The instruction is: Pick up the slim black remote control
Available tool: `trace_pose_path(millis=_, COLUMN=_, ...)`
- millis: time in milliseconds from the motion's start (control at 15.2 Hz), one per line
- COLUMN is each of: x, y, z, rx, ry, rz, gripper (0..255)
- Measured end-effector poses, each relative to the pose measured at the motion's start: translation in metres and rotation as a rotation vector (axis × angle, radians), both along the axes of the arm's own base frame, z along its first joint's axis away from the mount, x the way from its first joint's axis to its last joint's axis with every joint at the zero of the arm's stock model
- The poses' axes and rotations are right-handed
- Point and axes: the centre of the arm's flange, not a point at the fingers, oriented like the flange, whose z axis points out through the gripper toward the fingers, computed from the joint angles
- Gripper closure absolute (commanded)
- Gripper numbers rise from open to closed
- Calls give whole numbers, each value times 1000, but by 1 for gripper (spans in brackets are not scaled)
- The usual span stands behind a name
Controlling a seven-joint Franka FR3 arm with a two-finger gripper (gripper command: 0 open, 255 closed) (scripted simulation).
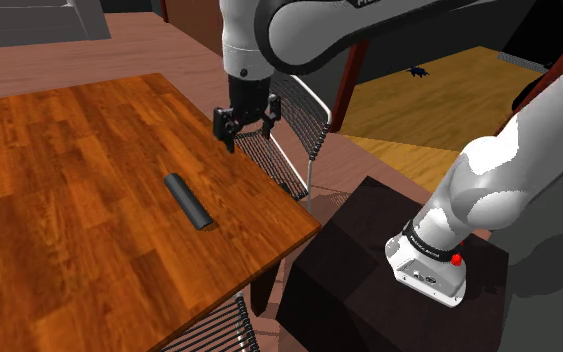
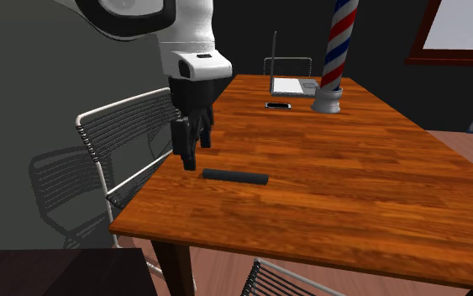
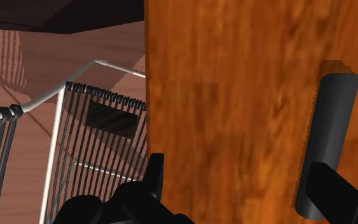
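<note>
The slim black remote control point(image 1: 188, 200) point(image 2: 235, 177) point(image 3: 330, 140) is laid flat on the wooden table point(image 1: 69, 150) point(image 2: 352, 168) point(image 3: 234, 76). It lies below the pincer point(image 1: 247, 135) point(image 2: 191, 151) point(image 3: 236, 164) and a little to one side. In the wrist view, its near end is partly covered by one finger point(image 3: 323, 184). It is not touched by either finger.

The pincer is held wide, nothing is clasped, and it is hung above the table just inside the long edge. In the wrist view that edge is seen running close by the other finger point(image 3: 155, 175), and the remote's length is set roughly along it. Bare wood is left around the remote on every side, and more open board lies on its far side from the pincer.

Past the edge, close beside the pincer, a wire chair point(image 1: 289, 150) point(image 2: 125, 126) point(image 3: 101, 127) with a pale frame is placed against the table. The dark stand point(image 1: 369, 260) is set beyond it.

The remote is shown as a plain dark bar, narrow, with rounded ends; no buttons can be made out. Well away from the pincer, at the table's far end, a striped barber pole point(image 2: 337, 50) and a small flat phone point(image 2: 278, 105) are seen.
</note>
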Motion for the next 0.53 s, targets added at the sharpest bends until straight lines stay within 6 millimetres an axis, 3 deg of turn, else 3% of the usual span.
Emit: trace_pose_path(millis=528, x=55, y=77, z=-59, rx=-24, ry=8, rz=-27, gripper=0)
